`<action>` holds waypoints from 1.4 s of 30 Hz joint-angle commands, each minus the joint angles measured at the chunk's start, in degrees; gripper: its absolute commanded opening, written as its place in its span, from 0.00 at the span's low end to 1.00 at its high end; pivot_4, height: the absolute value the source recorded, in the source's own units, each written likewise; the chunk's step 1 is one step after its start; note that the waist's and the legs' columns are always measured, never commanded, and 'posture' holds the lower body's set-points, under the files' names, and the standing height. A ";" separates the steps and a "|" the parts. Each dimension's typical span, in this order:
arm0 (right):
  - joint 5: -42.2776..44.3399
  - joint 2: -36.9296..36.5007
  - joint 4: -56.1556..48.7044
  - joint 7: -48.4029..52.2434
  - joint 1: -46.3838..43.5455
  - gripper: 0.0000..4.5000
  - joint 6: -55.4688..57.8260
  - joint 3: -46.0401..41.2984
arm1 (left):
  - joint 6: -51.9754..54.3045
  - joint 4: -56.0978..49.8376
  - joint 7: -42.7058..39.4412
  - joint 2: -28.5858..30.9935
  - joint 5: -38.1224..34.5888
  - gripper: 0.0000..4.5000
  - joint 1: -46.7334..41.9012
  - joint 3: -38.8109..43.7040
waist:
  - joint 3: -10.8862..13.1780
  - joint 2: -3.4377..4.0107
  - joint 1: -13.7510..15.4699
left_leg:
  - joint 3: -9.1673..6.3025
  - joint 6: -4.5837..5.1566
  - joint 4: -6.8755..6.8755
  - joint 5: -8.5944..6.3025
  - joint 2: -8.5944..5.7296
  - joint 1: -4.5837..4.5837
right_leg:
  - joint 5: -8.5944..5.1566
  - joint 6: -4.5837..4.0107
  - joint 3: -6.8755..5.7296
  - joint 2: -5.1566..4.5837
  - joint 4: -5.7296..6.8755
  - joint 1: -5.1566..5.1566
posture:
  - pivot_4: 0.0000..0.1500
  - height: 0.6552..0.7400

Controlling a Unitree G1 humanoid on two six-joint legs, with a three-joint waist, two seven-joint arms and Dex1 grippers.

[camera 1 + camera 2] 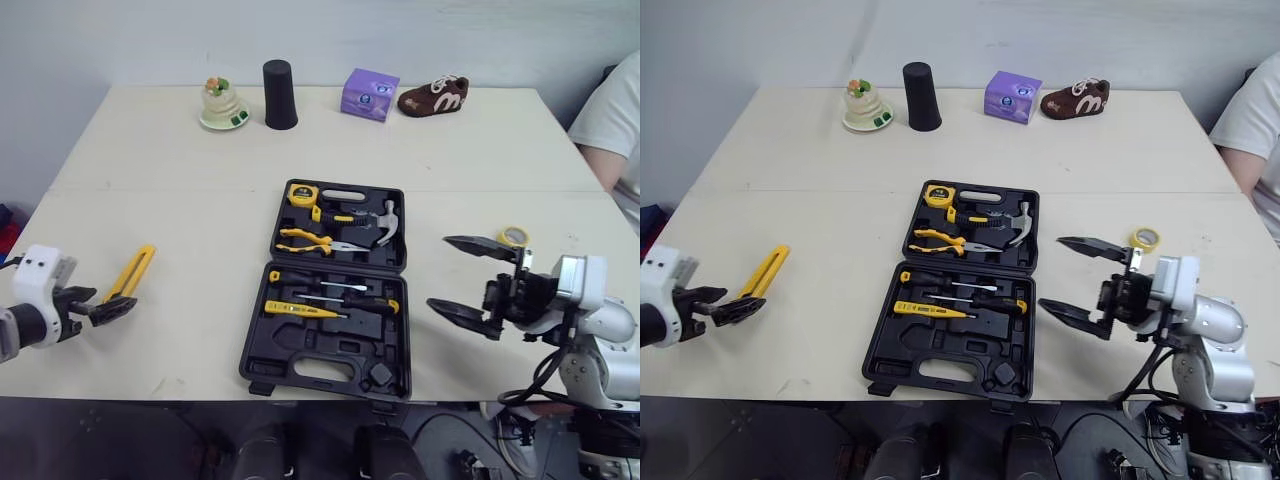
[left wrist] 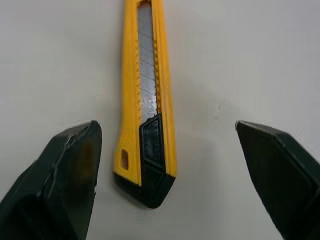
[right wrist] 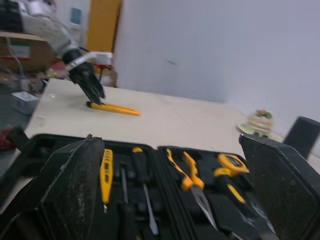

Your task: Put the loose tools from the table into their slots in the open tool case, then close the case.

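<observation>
Beige table [image 1: 150, 160] holds the open black tool case [image 1: 300, 362] at centre. The right gripper [image 1: 440, 272] hangs beside the case, spread wide. The left gripper [image 1: 118, 308], also spread, flanks the butt of the yellow utility knife [image 1: 133, 272], well left of the case.

The right gripper [image 3: 170, 145] stands open, its two black fingers [image 3: 70, 195] spread wide. Between and just ahead of them lies the open black tool case [image 3: 30, 145]. Seated in its slots are a yellow tester screwdriver [image 3: 106, 175], a black-handled screwdriver [image 3: 141, 177], yellow-handled pliers [image 3: 192, 182] and a yellow tape measure [image 3: 229, 172]. Well beyond the case, on the pale table [image 3: 175, 120], the left gripper [image 3: 94, 94] points down at one end of a yellow utility knife [image 3: 114, 108]; contact cannot be confirmed. Farther off, beyond one finger, stand a small decorated cake [image 3: 260, 121] and a black cup [image 3: 302, 134].
</observation>
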 commanded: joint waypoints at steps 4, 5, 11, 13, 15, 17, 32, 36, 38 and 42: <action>0.63 -1.39 -1.72 1.43 0.78 1.00 0.75 -0.31 | 2.49 5.17 3.48 -1.19 3.41 0.99 -7.35 -3.90 | 0.02 -0.03 -0.07 | 0.01 0.27 -0.02 0.13 0.00 -0.05 | 0.00 0.00 -0.03 0.05 0.01 -0.03 | 1.00 1.00; 0.56 -1.49 -1.73 1.70 0.79 1.00 0.73 -0.21 | 2.47 5.95 3.62 -1.32 3.89 0.99 -7.87 -4.36 | 0.02 -0.03 -0.15 | 0.03 0.28 -0.02 0.14 0.00 -0.04 | 0.00 0.00 -0.05 0.07 0.01 -0.03 | 1.00 1.00; -0.02 -1.73 -3.08 3.19 1.65 1.00 -0.29 0.69 | 4.60 7.09 0.78 -1.51 3.43 0.99 -9.65 -6.81 | 0.08 -0.13 -0.17 | 0.21 0.33 0.01 0.17 0.03 -0.04 | 0.00 0.01 -0.13 0.11 0.11 -0.16 | 1.00 1.00; -0.12 -1.86 -3.51 2.83 2.10 1.00 -0.20 0.54 | 5.40 7.37 0.15 -1.63 3.61 0.99 -9.64 -7.81 | 0.07 -0.13 -0.13 | 0.21 0.33 0.01 0.17 0.01 -0.04 | 0.00 0.01 -0.11 0.08 0.12 -0.16 | 1.00 1.00; -0.39 -2.01 -3.73 2.56 2.36 1.00 -0.26 0.35 | 5.86 7.58 0.03 -1.93 3.96 0.99 -9.09 -8.23 | 0.07 -0.13 -0.11 | 0.21 0.33 0.02 0.17 -0.01 -0.03 | 0.00 0.01 -0.10 0.07 0.12 -0.15 | 1.00 1.00; -0.53 -1.98 -3.94 2.32 2.49 1.00 -0.23 0.25 | 6.16 7.43 -0.17 -2.19 4.03 0.99 -8.46 -8.28 | 0.07 -0.13 -0.11 | 0.22 0.34 0.03 0.17 -0.03 -0.01 | 0.00 0.01 -0.10 0.05 0.12 -0.15 | 1.00 1.00; -2.77 -4.97 -0.44 3.00 4.88 1.00 -2.98 -2.00 | -11.50 -12.92 -11.60 -7.89 -2.33 0.27 -7.01 -4.25 | 0.11 -0.49 1.46 | 0.11 0.36 0.16 0.19 -0.02 -0.10 | 0.01 0.00 0.04 -0.01 0.01 -0.14 | 1.00 1.00; -3.85 -5.95 1.15 2.98 6.30 1.00 -4.47 -3.28 | -16.27 -19.52 -17.47 -9.41 -5.03 0.27 -11.58 -9.00 | 0.11 -0.48 1.38 | 0.13 0.37 0.16 0.20 -0.09 -0.11 | 0.01 0.01 0.01 0.01 -0.04 -0.07 | 1.00 1.00; -3.89 -6.68 1.78 2.72 8.00 1.00 -4.91 -5.08 | -13.11 -24.38 -20.11 -10.66 -7.52 0.27 -16.83 -16.61 | 0.11 -0.48 1.58 | 0.13 0.38 0.16 0.21 -0.07 -0.08 | 0.01 0.01 -0.04 0.10 -0.03 -0.06 | 1.00 1.00; -3.84 -7.60 3.03 3.69 11.95 1.00 -6.42 -7.46 | -11.15 -28.23 -25.25 -11.59 -6.32 0.27 -22.02 -29.34 | 0.11 -0.45 1.42 | 0.10 0.44 0.20 0.25 -0.08 0.02 | 0.03 0.05 -0.02 0.36 -0.03 0.23 | 1.00 1.00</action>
